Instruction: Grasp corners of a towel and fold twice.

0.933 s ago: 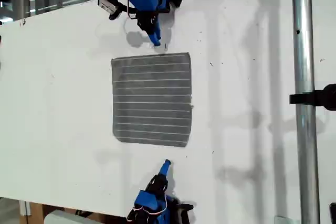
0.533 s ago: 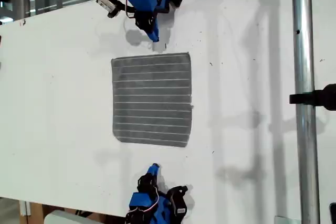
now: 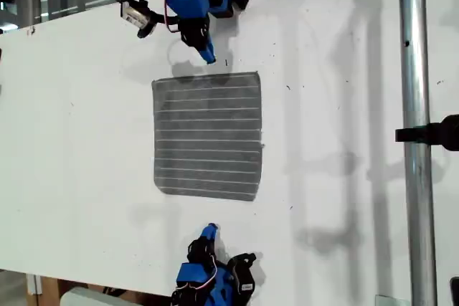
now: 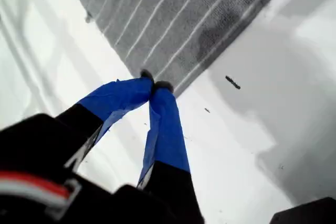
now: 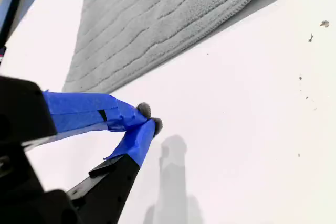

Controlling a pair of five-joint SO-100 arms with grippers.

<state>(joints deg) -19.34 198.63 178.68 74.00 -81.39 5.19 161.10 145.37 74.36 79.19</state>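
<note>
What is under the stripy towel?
The towel lies flat on the white table, with table showing all around it. Whatever might be beneath is covered, though no lump shows.

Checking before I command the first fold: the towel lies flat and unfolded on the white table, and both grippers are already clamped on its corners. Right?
Not quite. The towel does lie flat and unfolded on the white table, but neither gripper holds a corner. Both wrist views show my first gripper and my second gripper shut on nothing, short of the cloth's edge.
</note>
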